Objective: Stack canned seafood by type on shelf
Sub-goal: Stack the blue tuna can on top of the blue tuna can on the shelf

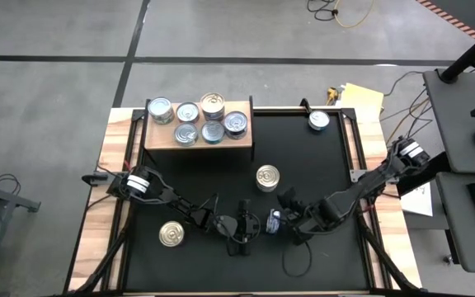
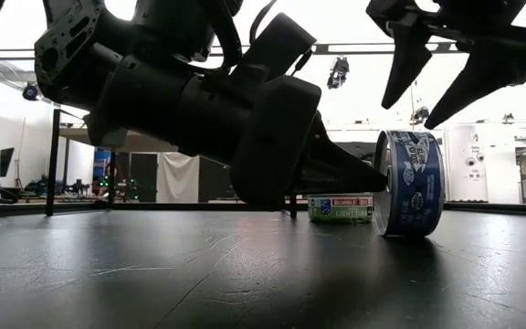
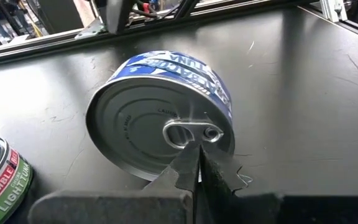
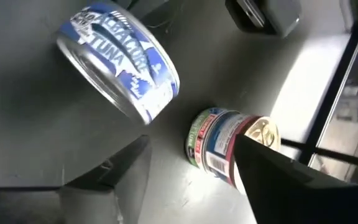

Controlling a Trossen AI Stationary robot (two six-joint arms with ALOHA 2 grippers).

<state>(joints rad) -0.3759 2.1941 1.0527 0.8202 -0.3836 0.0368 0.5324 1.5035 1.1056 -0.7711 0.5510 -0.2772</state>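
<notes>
The left hand (image 1: 261, 224) is clenched, fingertips against the silver lid of a blue-labelled round tuna tin (image 3: 166, 130) standing on edge on the black counter (image 1: 303, 173). The right hand (image 1: 289, 203) hangs just above it, fingers spread, released. The light-brown wooden shelf (image 1: 242, 142) lies well beyond both.

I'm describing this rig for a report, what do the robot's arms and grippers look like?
Two slim black jointed arms, each with a white-banded base joint. The left gripper and right gripper have matte black fingers tapering to points, with dark cables along the links.
</notes>
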